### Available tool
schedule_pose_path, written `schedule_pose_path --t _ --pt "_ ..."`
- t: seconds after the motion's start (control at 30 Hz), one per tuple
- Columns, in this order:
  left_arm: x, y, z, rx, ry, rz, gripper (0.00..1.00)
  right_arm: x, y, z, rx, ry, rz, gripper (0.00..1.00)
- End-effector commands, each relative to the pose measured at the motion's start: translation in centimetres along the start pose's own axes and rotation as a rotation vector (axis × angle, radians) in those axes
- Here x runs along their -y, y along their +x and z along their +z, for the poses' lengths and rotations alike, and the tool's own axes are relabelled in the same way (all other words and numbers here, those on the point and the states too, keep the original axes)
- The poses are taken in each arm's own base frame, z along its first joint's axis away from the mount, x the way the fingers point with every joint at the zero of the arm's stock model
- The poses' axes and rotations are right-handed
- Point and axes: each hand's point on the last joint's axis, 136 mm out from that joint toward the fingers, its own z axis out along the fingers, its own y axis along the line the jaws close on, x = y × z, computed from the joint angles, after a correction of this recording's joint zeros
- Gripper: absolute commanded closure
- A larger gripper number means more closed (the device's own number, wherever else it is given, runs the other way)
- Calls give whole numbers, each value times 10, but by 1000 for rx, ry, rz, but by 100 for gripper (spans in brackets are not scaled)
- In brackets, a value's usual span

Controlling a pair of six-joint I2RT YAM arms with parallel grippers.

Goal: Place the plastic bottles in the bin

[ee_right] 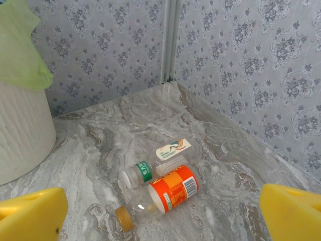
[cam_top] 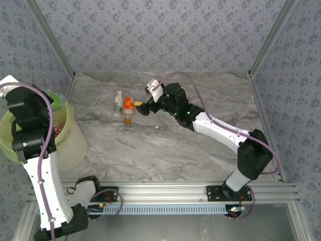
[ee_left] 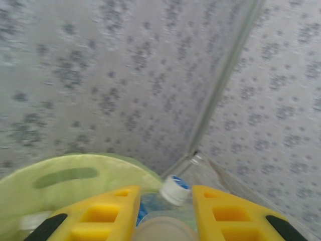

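LEFT TO RIGHT: The round pale lime-green plastic bin [cam_top: 72, 143] stands at the left edge of the overhead frame. Above its rim, the left gripper [ee_left: 165, 213] clasps a clear plastic bottle with a white-and-blue cap [ee_left: 174, 187], apparently ready to drop it. At centre frame the right gripper [cam_top: 142, 107], jaws spread wide and empty, hangs just right of two bottles lying side by side on the marble-patterned table [cam_top: 175, 150]. The nearer one, a clear orange-labelled bottle with a gold cap [ee_right: 170, 193], lies lengthwise up the overhead frame, cap toward the bottom. A white-capped, green-banded bottle [ee_right: 145, 169] rests just beyond it. The right arm is plainly the closer to the pair.
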Motion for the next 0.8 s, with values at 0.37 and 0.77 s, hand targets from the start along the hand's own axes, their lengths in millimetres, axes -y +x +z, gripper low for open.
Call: schedule_pose_path --t 0.37,0.77 --pt "-66 -9 -19 62 -355 125 100 -1 1 6 -20 -3 -10 0" --pt "-101 57 16 -153 -608 277 52 -7 0 15 -36 -30 -27 0"
